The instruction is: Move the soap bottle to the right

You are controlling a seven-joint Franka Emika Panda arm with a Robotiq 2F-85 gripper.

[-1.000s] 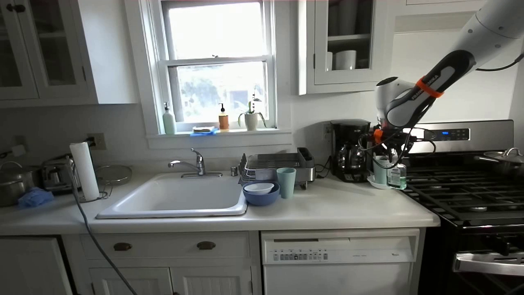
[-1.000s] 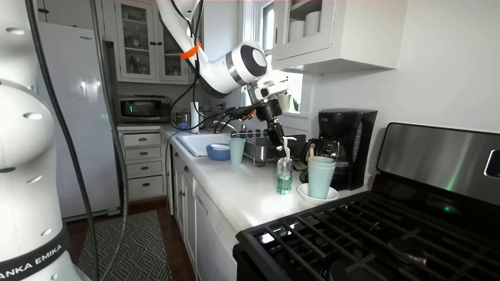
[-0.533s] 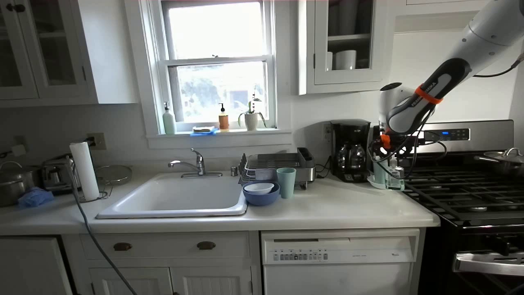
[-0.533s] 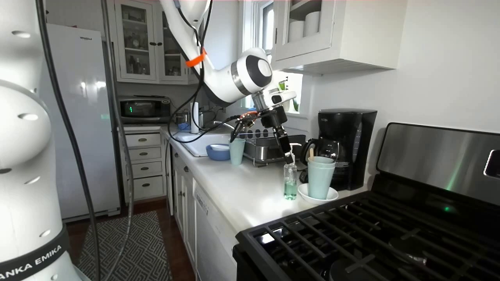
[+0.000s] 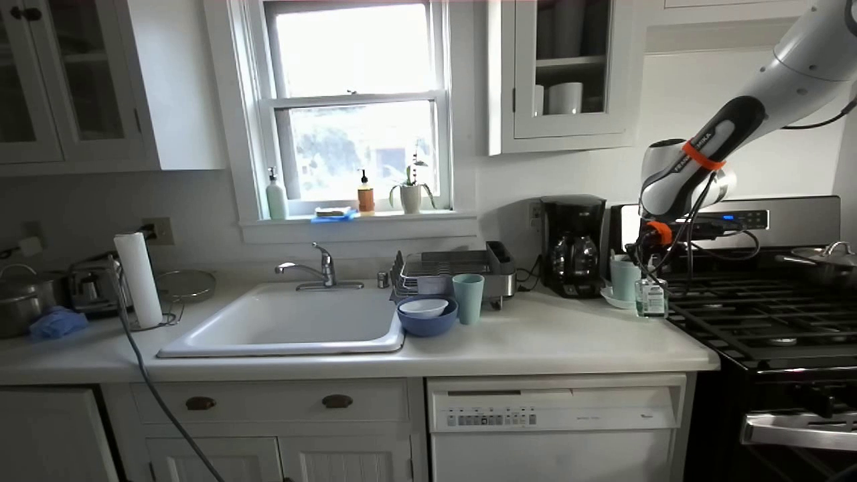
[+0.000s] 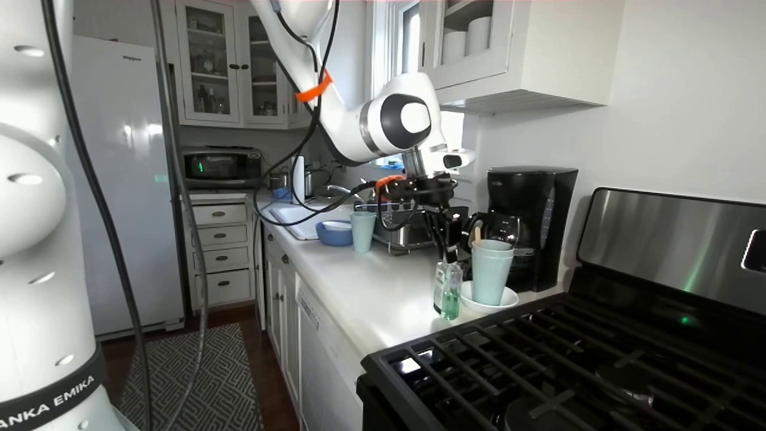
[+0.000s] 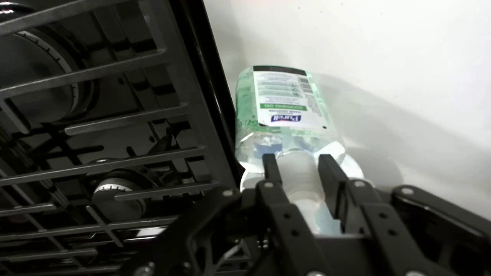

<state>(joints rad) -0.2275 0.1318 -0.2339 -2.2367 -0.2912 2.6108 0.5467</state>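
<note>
The soap bottle, a clear pump bottle with green gel and a white label, shows in both exterior views (image 5: 651,299) (image 6: 447,291) and in the wrist view (image 7: 287,99). My gripper (image 7: 298,161) is shut on its pale neck below the pump head, one pad on each side. In an exterior view the gripper (image 6: 447,257) stands above the bottle's shoulders and hides part of the pump. The bottle is close to upright, at the counter's end beside the stove. I cannot tell whether its base touches the counter.
Stacked light-blue cups (image 6: 492,275) on a white saucer (image 6: 513,298) stand close beside the bottle. The coffee maker (image 5: 572,248) is behind. The black stove grates (image 6: 538,371) begin at the counter's edge. A dish rack (image 5: 495,268), a cup (image 5: 467,298) and a blue bowl (image 5: 428,325) stand near the sink.
The gripper and soap bottle have moved together down toward the counter. The bottle has turned, so its label shows more to the front. The gripper has stayed on it.
</note>
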